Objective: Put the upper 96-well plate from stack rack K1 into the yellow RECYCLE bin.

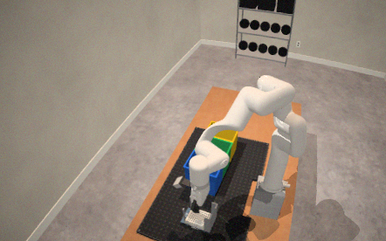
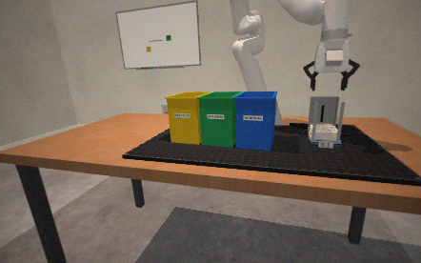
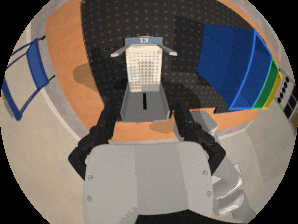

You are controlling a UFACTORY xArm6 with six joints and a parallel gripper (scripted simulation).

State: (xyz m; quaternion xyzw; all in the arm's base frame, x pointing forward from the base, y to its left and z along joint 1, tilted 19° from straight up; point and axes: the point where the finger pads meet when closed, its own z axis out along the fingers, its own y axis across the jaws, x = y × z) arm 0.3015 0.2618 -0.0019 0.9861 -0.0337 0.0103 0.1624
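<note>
Hovering wide open and empty, your hand (image 2: 328,75) hangs above rack K1 (image 2: 324,109) near the table's (image 2: 96,138) right edge; the upper plate (image 2: 323,129) sits there. Descend too deep and you'll disturb the lower plate.

white arm (image 1: 258,102), three bins (image 1: 217,150), plate rack (image 1: 198,216)

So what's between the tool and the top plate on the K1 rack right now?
Nothing but air: in the exterior view the open tool hangs above the rack K1, with the upper plate uncovered below.
</note>
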